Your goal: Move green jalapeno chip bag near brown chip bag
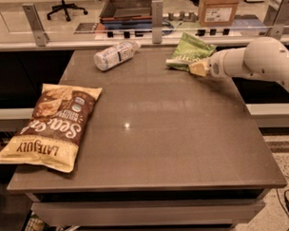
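Brown chip bag point(52, 125) lies flat at lower left of the grey surface point(173, 130), hanging over the left edge. Upper right: green jalapeno chip bag point(190, 51) at the far edge, gripper point(197, 68) against its right corner; can't tell whether open or gripping. White bottle point(115, 54) on its side, upper centre-left.

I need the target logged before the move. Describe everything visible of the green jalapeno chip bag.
The green jalapeno chip bag is small, light green and crinkly, with a pale lower edge. It lies on the table near its far right corner. The gripper is at the bag's near right corner; whether it grips is unclear.
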Motion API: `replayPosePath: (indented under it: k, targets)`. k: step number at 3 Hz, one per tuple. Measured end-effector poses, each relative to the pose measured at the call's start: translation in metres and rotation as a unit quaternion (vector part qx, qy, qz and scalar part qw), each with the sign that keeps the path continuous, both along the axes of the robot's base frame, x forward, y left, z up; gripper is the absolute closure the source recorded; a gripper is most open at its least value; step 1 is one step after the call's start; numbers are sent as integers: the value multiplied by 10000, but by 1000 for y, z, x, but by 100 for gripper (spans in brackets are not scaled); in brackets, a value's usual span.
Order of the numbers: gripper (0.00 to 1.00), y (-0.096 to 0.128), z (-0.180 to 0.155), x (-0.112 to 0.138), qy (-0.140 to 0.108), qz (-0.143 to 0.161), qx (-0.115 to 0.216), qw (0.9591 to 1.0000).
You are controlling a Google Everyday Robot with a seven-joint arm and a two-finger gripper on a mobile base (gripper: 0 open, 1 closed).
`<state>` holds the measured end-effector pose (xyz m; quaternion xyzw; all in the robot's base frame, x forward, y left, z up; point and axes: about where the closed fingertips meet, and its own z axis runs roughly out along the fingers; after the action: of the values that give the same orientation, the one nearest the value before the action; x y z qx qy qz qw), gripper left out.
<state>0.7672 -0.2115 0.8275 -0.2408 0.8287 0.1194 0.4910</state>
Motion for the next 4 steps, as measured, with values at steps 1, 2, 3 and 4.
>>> replayPosePath:
  k: [1, 2, 3, 4]
  targets:
    - [100, -6, 26, -5, -112, 174, 94, 9997]
    - [100, -18, 59, -15, -352, 256, 152, 9989]
    - [100, -30, 86, -33, -632, 328, 290, 9970]
    - [100, -31, 101, -56, -791, 550, 468, 9942]
